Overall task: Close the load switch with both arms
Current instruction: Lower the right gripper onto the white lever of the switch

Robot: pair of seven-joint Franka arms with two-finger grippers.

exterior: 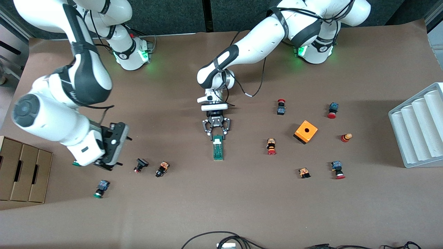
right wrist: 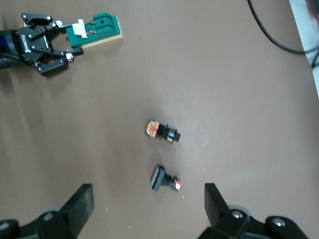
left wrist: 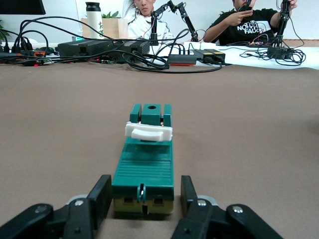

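Load switch: the load switch (exterior: 218, 149) lies flat on the brown table (exterior: 242, 207), about in the middle, with its long side pointing toward the front camera. It is dark green with a pale underside, and a white tab (left wrist: 148, 131) lies across its top.
Left gripper: the left gripper (exterior: 216, 134) is low at the end of the load switch that is farther from the front camera. One finger (left wrist: 100, 197) stands on each side of that end, very close to it. The fingers do not press the switch yet.
Right gripper: the right gripper (exterior: 110, 162) is up in the air over the table near the right arm's end, with its fingers (right wrist: 82, 203) wide apart and nothing between them. This arm is moving.
Below the right gripper: two small push buttons (right wrist: 163, 131) (right wrist: 164, 179) lie on the table, close to each other.
Other things: an orange cube box (exterior: 306, 131) with a hole on top stands toward the left arm's end, with more push buttons scattered around it.
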